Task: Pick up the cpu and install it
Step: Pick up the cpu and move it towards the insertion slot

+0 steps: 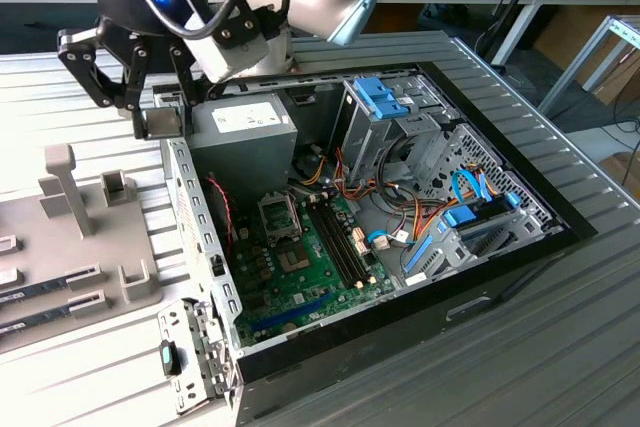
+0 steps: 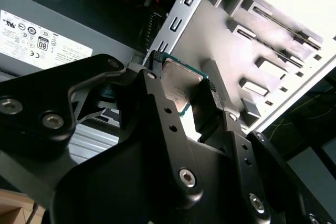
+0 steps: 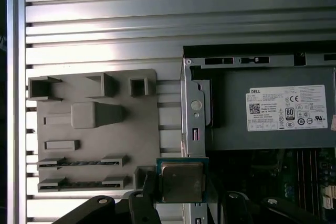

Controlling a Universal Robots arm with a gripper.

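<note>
Plainly, the pincer (image 3: 182, 188) is closed on the cpu (image 3: 182, 181): in both wrist views its two black fingers (image 2: 151, 85) press against opposite edges of the small square chip, whose dull silver top and thin green board edge show between them. The cpu is off every surface, held in the air over the side wall of the open computer case (image 1: 500, 282), near the corner where the grey power supply (image 3: 262, 103) sits. In the first wrist view the chip lies across that metal wall, with the power supply on one side and the grey fixture plate (image 3: 105, 129) on the other. The plate rests on the ribbed metal table (image 3: 105, 19) just beside the case. In the exterior view the pincer (image 1: 152, 119) hangs above the case's corner at the exterior view's left, well apart from the silver socket frame (image 1: 278, 215) on the green motherboard (image 1: 300, 292) inside the case
</note>
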